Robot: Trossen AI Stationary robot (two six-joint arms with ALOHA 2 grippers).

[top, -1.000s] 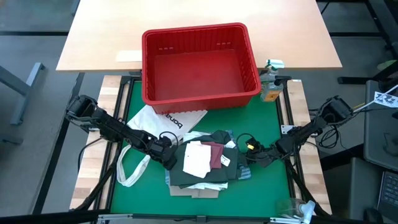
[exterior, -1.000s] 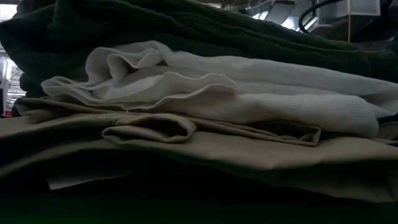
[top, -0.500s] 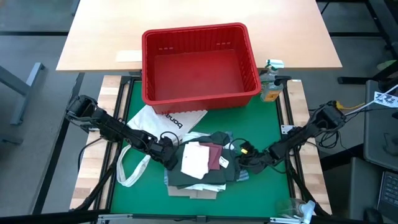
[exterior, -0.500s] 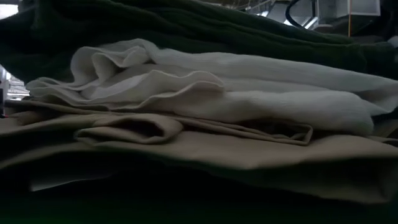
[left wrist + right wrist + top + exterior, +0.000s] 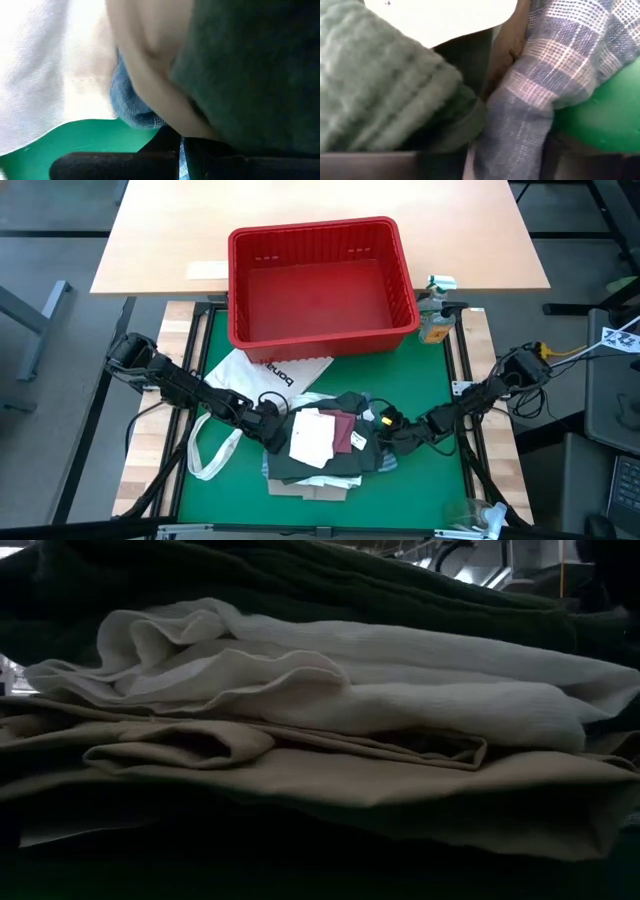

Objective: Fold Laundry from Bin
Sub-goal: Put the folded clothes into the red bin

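Red bin (image 5: 320,285) sits empty at the far side of the green surface (image 5: 440,375), reaching over the wooden table and against the white tote bag. Laundry pile (image 5: 330,445) lies stacked near the front middle: dark green top (image 5: 300,580) over white shirt (image 5: 380,690) over tan shirt (image 5: 400,790), small white piece (image 5: 308,435) and maroon piece (image 5: 345,430) on top. White tote bag (image 5: 255,375) lies just left of the pile, strap trailing forward. Left end effector (image 5: 272,430) is pressed into the pile's left edge, right end effector (image 5: 392,435) into its right edge by the blue checked cloth (image 5: 555,75); cloth fills both wrist views, so cannot tell what either holds; left is shut, right is partly open and closing.
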